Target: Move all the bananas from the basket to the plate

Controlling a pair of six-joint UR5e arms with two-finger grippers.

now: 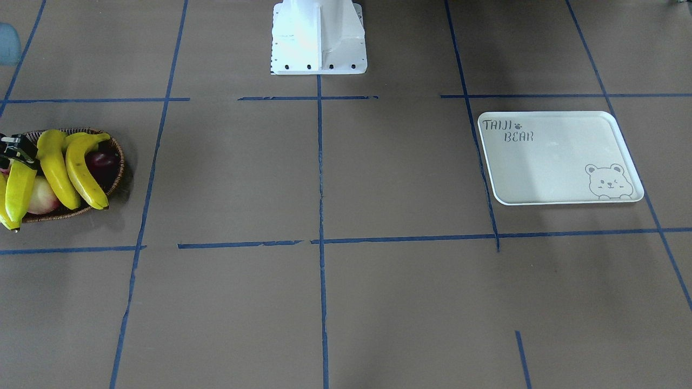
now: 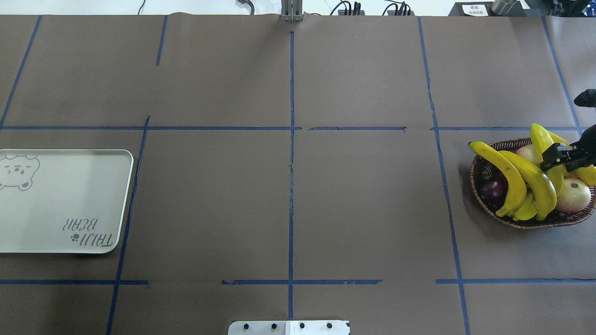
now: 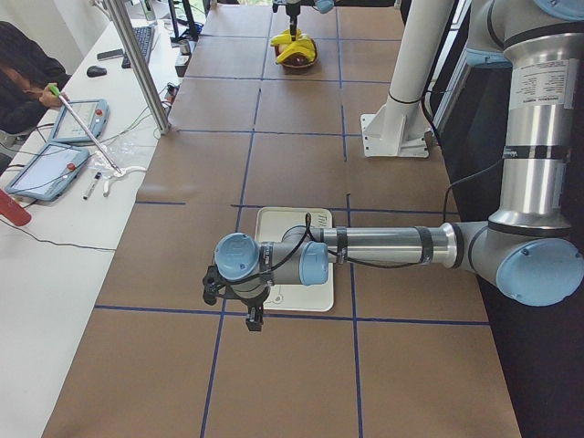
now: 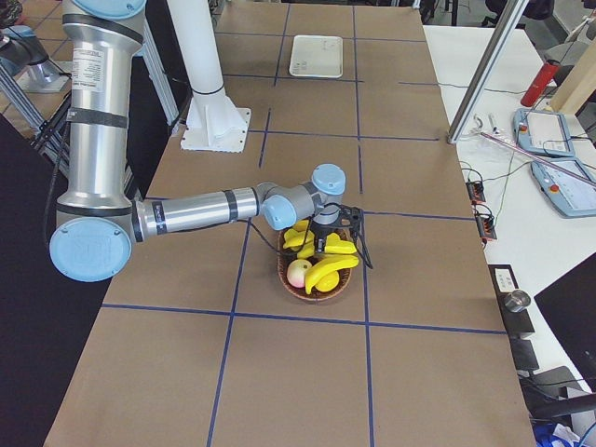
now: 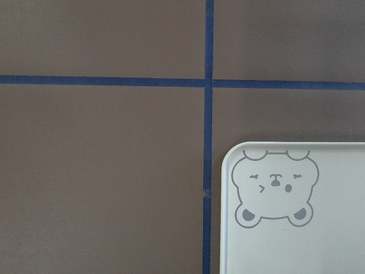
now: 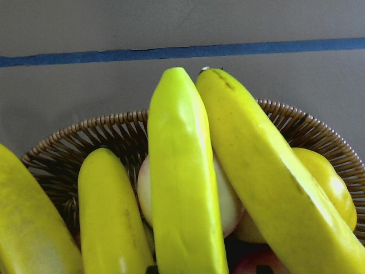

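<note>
One clear read on the table: the plate [image 1: 557, 162], out on the robot's left, carries "TAIJI BEAR" in grey letters in one corner, a small paw print right after "TAIJI", and a bear-face outline in the opposite corner. In the overhead view those words come out upside down. The white sticker [image 3: 538, 87] on the near arm and the label [image 2: 470, 8] on a far box are too small to read.

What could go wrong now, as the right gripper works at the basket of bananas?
The bananas lie crossed in the basket; lifting the one at the right gripper may drag a neighbour. The plate lies far across the table, so a weak grip could drop it on the way.
</note>
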